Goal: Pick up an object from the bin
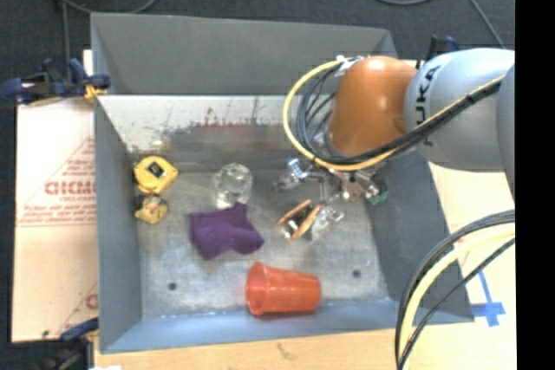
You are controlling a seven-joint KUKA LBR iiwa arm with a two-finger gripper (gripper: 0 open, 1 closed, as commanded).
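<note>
**Claw low beside a small brown-and-clear piece, right of the bin's middle**

The small brown-and-clear piece [299,221] lies on the floor of the grey metal bin [117,230], close in at about 3 o'clock from the bin's middle. Its kind is hard to make out: a coppery brown band, tilted, with clear, shiny parts about it.

The claw [334,193] stands just beside the piece, toward 2 o'clock from it and low over the floor. Its bright metal parts touch or nearly touch the piece; which of the two cannot be told. Whether the claw is spread, pressed together or pinching the piece cannot be told either. The orange wrist cover [368,104] and a loop of black and yellow cables [299,113] hide its upper part, and the metal below them blends with the glinting piece. The grey arm [468,113] comes in from 3 o'clock and is cut off at the picture's edge.

A clear tumbler [232,184] stands near the middle at 11 o'clock, its outline faint against the floor. Just below it, at 8 o'clock, lies a crumpled purple cloth [224,232]. An orange-red plastic cup [282,288] lies on its side at 5 o'clock, near the front wall. By the left wall at 9 o'clock sits a yellow case [154,173] with a dark face, like a tape measure's. Just under the case is a small yellow toy [152,210], too small to identify.
</note>
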